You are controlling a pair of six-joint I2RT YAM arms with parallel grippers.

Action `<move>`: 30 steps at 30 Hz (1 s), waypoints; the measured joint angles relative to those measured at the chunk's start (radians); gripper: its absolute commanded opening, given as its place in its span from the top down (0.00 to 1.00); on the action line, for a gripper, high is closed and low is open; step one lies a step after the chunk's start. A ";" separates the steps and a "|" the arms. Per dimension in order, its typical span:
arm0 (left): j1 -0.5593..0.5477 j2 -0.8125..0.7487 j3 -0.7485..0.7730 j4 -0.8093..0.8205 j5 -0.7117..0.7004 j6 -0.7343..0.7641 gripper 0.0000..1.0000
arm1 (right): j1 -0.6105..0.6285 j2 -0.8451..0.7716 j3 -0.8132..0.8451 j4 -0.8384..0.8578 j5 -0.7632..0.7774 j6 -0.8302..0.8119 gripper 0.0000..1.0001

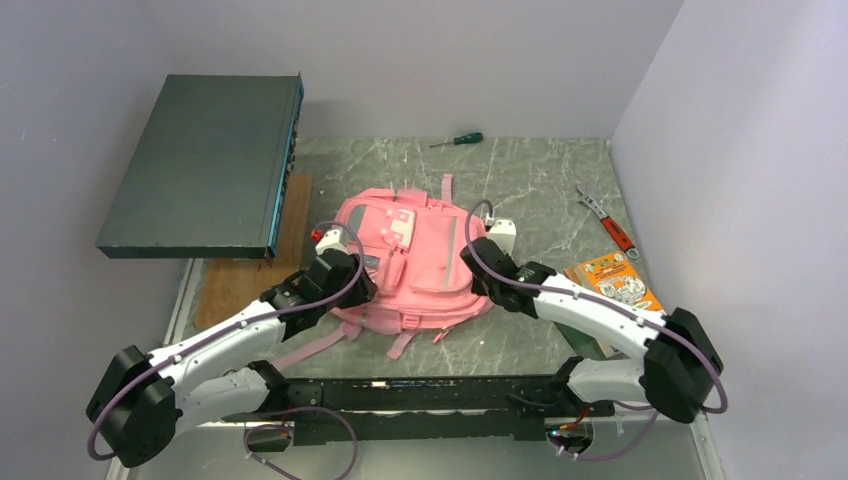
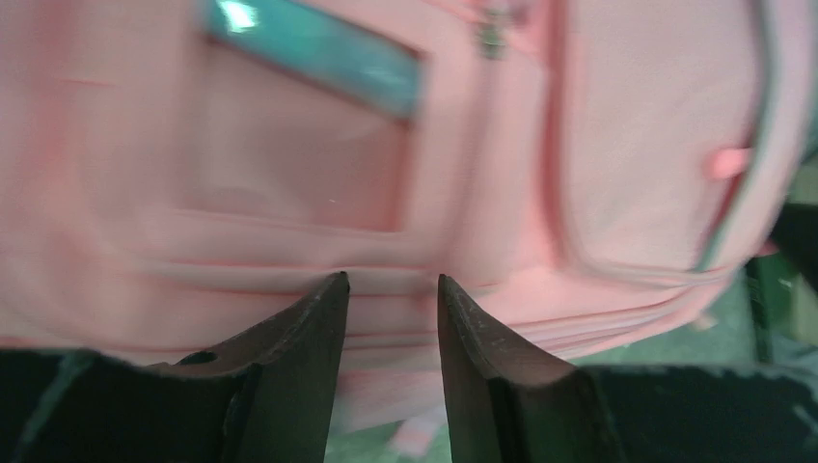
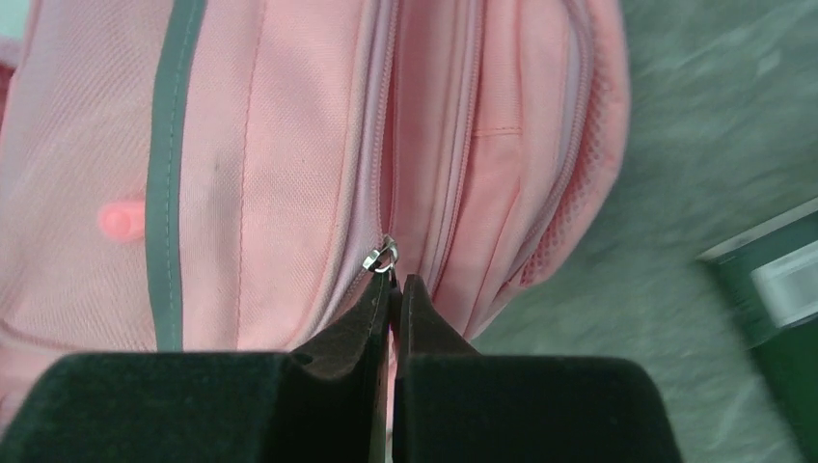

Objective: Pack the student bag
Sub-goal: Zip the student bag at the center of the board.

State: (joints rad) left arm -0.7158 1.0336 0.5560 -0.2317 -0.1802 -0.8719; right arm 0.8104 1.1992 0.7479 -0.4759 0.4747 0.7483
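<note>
The student bag is a pink backpack with grey trim, lying flat mid-table with its straps trailing toward me. My left gripper is at the bag's left side. In the left wrist view its fingers stand partly apart with the bag behind the empty gap between them. My right gripper is at the bag's right side. In the right wrist view it is shut on a zipper pull, whose metal ring shows just above the tips on the bag's zip line.
A dark flat box stands raised at the back left over a wooden board. A green screwdriver lies at the back. A red-handled wrench and an orange book lie to the right.
</note>
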 measured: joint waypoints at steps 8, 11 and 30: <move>0.031 -0.048 -0.003 -0.069 -0.044 0.105 0.28 | -0.085 0.132 0.045 0.039 0.105 -0.272 0.45; 0.032 -0.106 -0.009 -0.067 0.000 0.159 0.20 | -0.097 0.127 0.045 0.002 0.137 -0.278 0.20; -0.036 0.072 0.178 0.097 0.383 0.237 0.11 | -0.205 -0.278 0.010 -0.217 -0.116 0.657 0.00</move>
State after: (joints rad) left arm -0.7521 1.1053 0.7341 -0.1352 0.2024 -0.6353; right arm 0.6052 0.9215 0.7574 -0.6930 0.3584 1.4055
